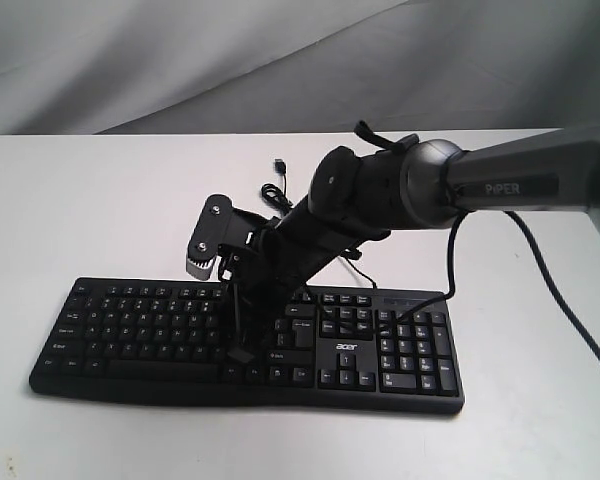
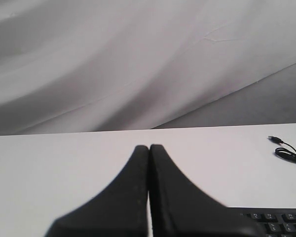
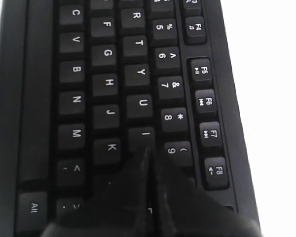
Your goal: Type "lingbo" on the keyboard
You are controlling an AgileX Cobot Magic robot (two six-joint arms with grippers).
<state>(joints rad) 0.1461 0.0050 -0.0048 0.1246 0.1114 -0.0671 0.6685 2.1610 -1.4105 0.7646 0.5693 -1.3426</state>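
Right tool (image 3: 147, 151) pinched shut, empty, tip at I key (image 3: 144, 134), middle of wide black plastic keyboard (image 1: 160, 330) on white table (image 1: 100, 200). Left tool (image 2: 149, 147) also closed, apart from keyboard.

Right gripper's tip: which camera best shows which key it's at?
The right wrist view: the shut right gripper tapers to the edge of the I key, legends readable. The exterior view shows it low over the keyboard, but the arm hides the keys beneath. The left wrist view misses it, catching only a keyboard corner.
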